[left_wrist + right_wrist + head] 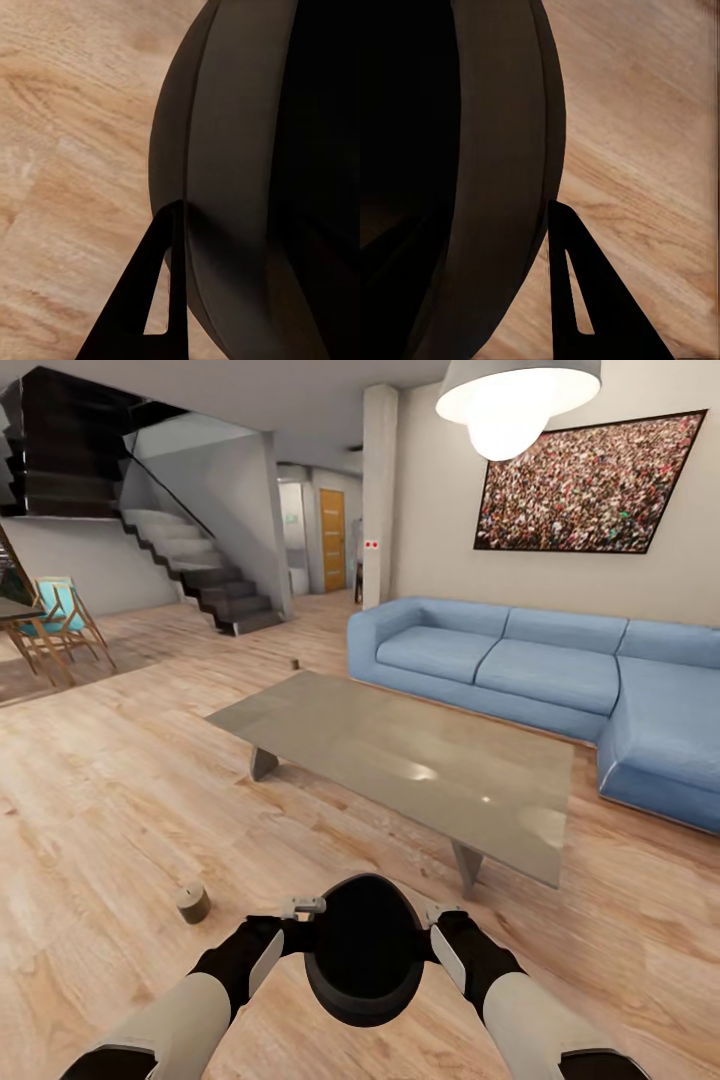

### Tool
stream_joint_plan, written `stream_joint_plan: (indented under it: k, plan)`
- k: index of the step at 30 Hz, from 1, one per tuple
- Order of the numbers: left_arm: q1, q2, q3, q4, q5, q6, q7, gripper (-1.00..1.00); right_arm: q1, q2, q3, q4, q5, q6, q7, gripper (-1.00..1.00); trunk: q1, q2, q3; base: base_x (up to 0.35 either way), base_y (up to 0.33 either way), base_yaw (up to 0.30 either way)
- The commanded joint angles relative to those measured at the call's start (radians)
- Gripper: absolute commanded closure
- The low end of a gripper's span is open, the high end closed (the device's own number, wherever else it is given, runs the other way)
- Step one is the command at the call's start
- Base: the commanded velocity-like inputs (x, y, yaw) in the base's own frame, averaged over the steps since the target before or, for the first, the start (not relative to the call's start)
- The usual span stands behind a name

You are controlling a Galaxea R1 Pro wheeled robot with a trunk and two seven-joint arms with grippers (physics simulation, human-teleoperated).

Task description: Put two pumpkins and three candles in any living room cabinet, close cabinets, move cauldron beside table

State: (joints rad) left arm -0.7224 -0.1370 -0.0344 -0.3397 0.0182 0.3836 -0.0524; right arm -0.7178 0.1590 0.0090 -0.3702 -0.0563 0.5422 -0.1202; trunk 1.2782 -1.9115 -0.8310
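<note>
I hold the black round-bellied cauldron (364, 950) low in front of me, above the wood floor. My left gripper (303, 909) clamps its rim on one side and my right gripper (443, 913) clamps the opposite side. In the left wrist view one dark finger (146, 300) lies against the outside of the cauldron wall (240, 150); the other finger is hidden. The right wrist view is alike: one finger (577, 285) outside the cauldron (487, 172). A stubby tan candle (193, 901) stands on the floor by my left forearm. The grey low table (400, 760) stands just ahead.
A blue corner sofa (540, 670) runs behind the table and along the right. A small dark object (295, 662) sits on the floor beyond the table's far corner. Stairs (200, 570) and folding chairs (60, 620) are at the far left. A lamp (515, 400) hangs above.
</note>
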Motion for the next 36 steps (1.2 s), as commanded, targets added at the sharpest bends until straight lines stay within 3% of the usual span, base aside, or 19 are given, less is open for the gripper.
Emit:
stream_joint_plan:
  k: [1, 27, 36]
  plan:
    - [0.0, 0.002, -0.002, -0.001, 0.029, 0.008, -0.015, 1.0, -0.001, -0.001, 0.002, -0.021, -0.036, 0.001, 0.037, 1.0, 0.0, -0.001, -0.002, 0.0, 0.0, -0.213]
    - [0.0, 0.002, -0.002, -0.001, 0.029, 0.008, -0.015, 1.0, 0.0, -0.001, 0.002, -0.021, -0.036, 0.001, 0.037, 1.0, 0.0, -0.001, -0.031, 0.0, 0.0, -0.202]
    - [0.0, 0.002, -0.002, -0.001, 0.029, 0.008, -0.015, 1.0, 0.0, -0.001, 0.002, -0.021, -0.036, 0.001, 0.038, 1.0, 0.0, -0.001, -0.033, 0.0, 0.0, -0.048]
